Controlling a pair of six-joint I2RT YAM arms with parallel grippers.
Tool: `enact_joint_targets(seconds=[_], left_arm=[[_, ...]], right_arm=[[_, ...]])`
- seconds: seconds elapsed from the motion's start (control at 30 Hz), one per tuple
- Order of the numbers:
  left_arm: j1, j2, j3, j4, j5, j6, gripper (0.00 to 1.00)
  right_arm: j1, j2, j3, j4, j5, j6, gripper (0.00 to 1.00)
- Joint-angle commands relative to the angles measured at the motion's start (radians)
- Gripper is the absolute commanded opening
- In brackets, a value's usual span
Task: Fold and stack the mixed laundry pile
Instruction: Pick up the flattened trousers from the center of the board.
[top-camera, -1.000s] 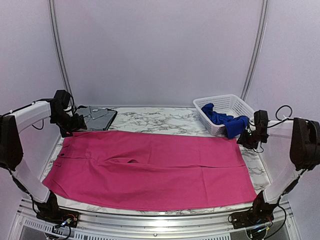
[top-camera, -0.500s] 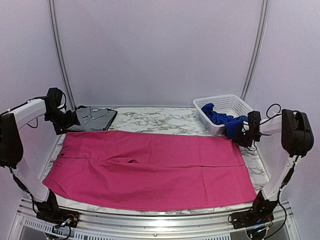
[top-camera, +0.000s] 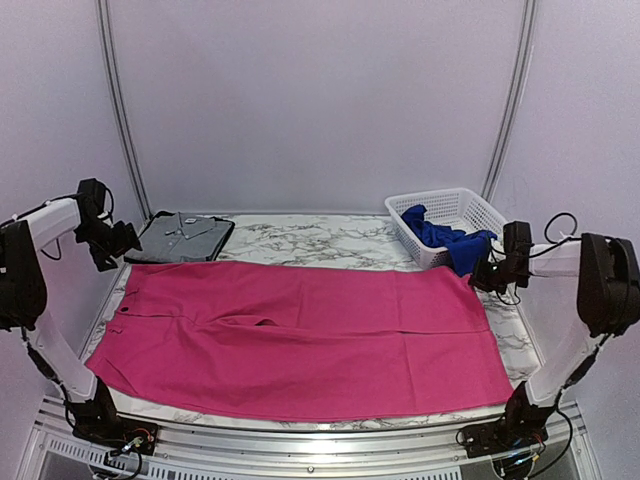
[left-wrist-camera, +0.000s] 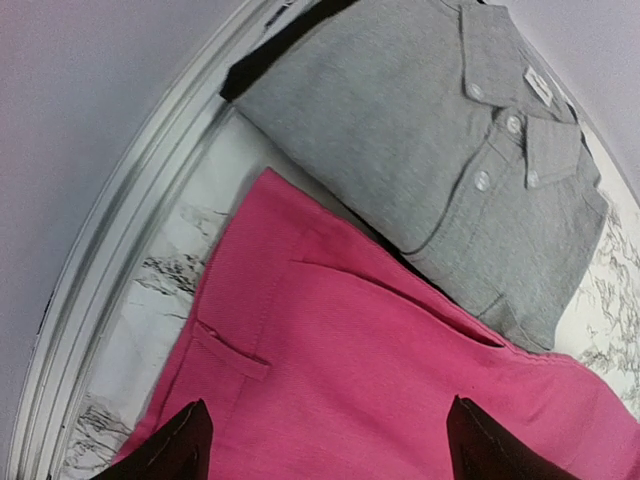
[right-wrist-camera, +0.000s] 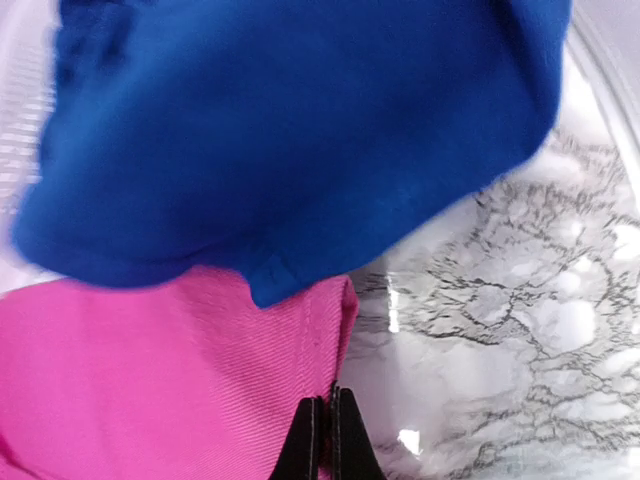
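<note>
The pink garment (top-camera: 300, 335), a smooth twill sheet, lies flat across the marbled table (top-camera: 320, 238). The blue garment (top-camera: 452, 245), a soft crumpled knit, droops over the white mesh basket (top-camera: 470, 205) at 2 o'clock. A folded grey buttoned shirt (top-camera: 185, 236) sits at 10 o'clock. The left gripper (left-wrist-camera: 328, 430) is spread wide over the pink waistband. The right gripper (right-wrist-camera: 322, 415) is pressed together at the pink corner; I cannot tell if it has caught cloth.

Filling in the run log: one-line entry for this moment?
left jaws: open near pink garment far-left corner | right jaws: shut at its far-right corner, hold unclear | blue garment: draped over basket rim
</note>
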Motion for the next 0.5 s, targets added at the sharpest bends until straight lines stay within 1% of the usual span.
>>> enact_joint_targets(seconds=[0.0, 0.13, 0.3, 0.4, 0.47], left_arm=[[0.065, 0.032, 0.005, 0.013, -0.015, -0.022, 0.82], [0.091, 0.090, 0.011, 0.053, -0.009, -0.021, 0.79], [0.099, 0.172, 0.026, 0.120, 0.019, 0.011, 0.67], [0.103, 0.210, 0.039, 0.146, 0.018, 0.040, 0.60], [0.103, 0.236, 0.049, 0.166, 0.006, 0.059, 0.57]], right_arm=[[0.010, -0.155, -0.019, -0.021, -0.068, 0.020, 0.00], [0.010, -0.206, -0.051, -0.051, -0.072, 0.005, 0.00], [0.011, -0.215, -0.069, -0.057, -0.114, -0.001, 0.00], [0.011, -0.225, -0.071, -0.069, -0.121, -0.008, 0.00], [0.011, -0.232, -0.070, -0.080, -0.122, -0.014, 0.00]])
